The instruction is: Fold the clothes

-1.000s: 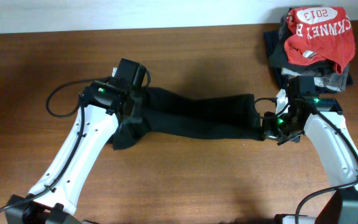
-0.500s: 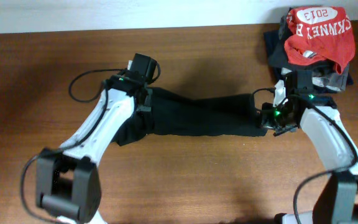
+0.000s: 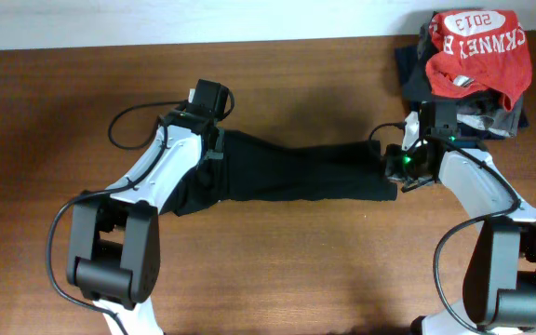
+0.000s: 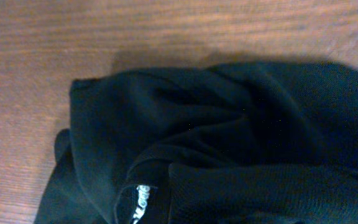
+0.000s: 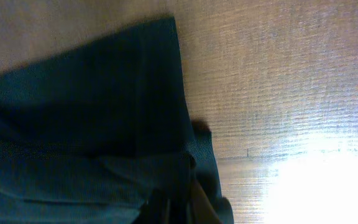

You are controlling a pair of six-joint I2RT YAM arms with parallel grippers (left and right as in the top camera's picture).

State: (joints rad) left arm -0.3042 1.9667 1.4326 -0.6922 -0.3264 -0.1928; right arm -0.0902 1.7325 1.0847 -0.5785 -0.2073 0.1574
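Observation:
The black shirt [image 3: 296,172] lies bunched in a long band across the middle of the wooden table [image 3: 296,270]. My left gripper [image 3: 214,154] is at its left end, where the cloth hangs down in a fold. In the left wrist view black fabric [image 4: 216,124] with a small white-lettered label [image 4: 140,202] fills much of the frame and hides the fingers. My right gripper [image 3: 396,172] is shut on the shirt's right end. The right wrist view shows the fabric [image 5: 73,124] pinched at my fingers [image 5: 179,205].
A red shirt printed "2013" [image 3: 477,46] lies on a pile of grey and navy garments [image 3: 501,116] at the back right corner, just behind my right arm. A black cable [image 3: 133,121] loops beside my left arm.
Both grippers have moved toward the back of the table, and the shirt's ends went with them. The right end now lies closer to the garment pile.

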